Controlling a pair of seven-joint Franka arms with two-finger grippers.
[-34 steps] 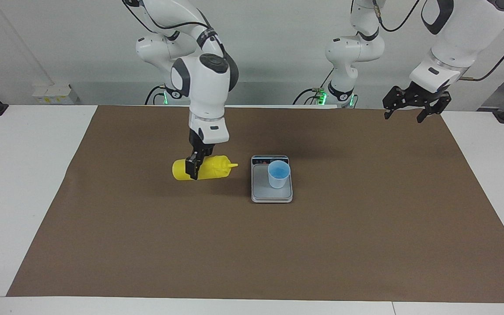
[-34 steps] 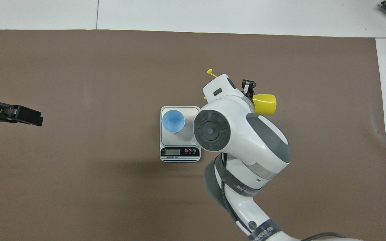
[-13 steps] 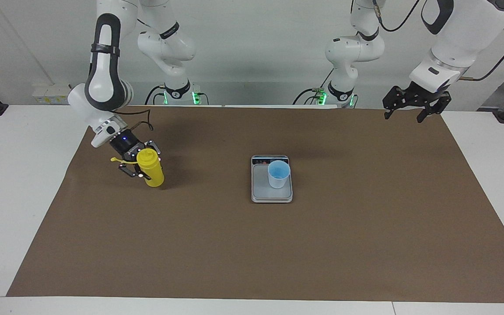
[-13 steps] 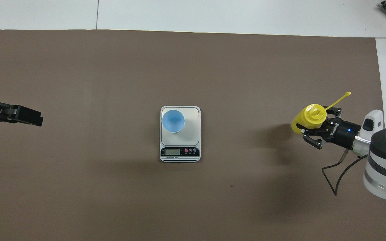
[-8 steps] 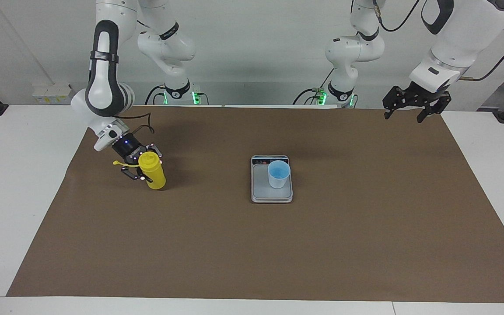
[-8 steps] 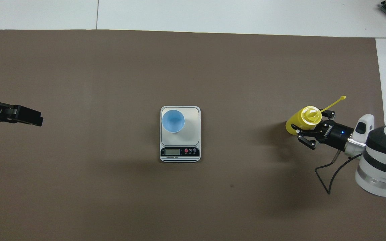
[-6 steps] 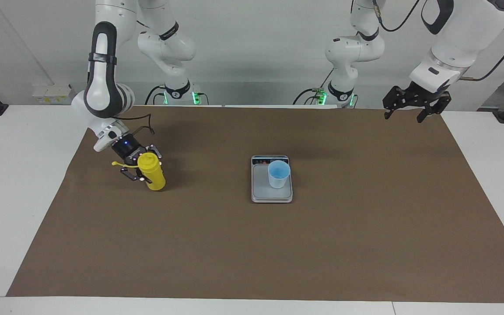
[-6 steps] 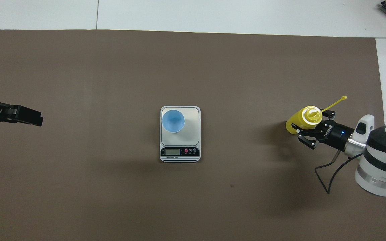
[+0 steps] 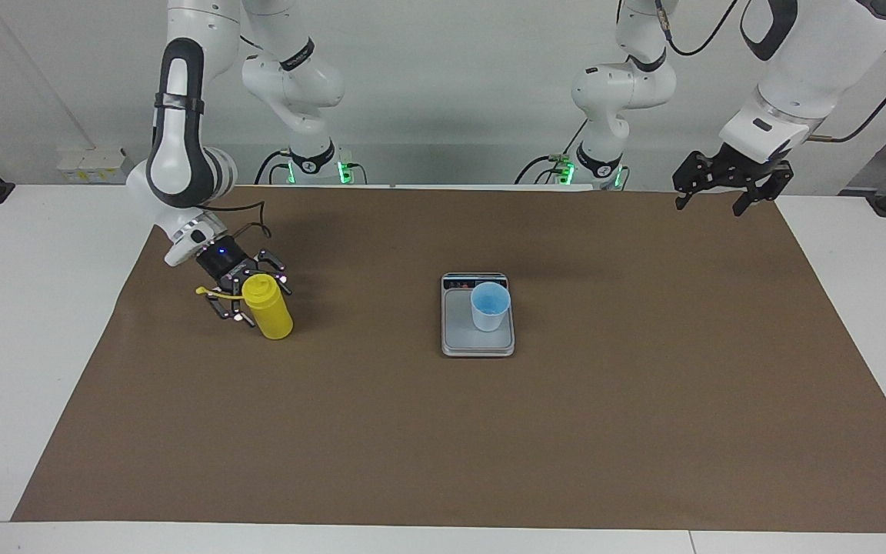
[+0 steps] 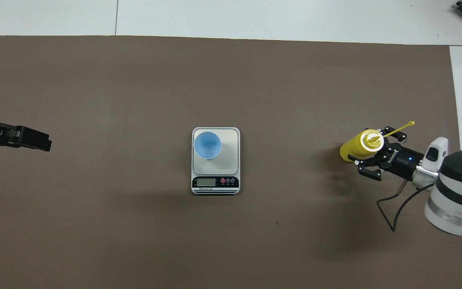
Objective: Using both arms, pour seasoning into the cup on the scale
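My right gripper [image 9: 247, 300] no longer clamps the seasoning [image 9: 268, 308]: the fingers now stand spread on either side of the bottle's upper part, where a moment ago they pressed it. The bottle, which I was holding on its side next to the scale [image 9: 477, 345] a few seconds back and then carried out toward my right arm's end of the table, now stands upright on the brown mat [image 9: 443, 431] on its own base, less tilted than half a second ago. Its cap strap [image 10: 400, 128] has swung lower.
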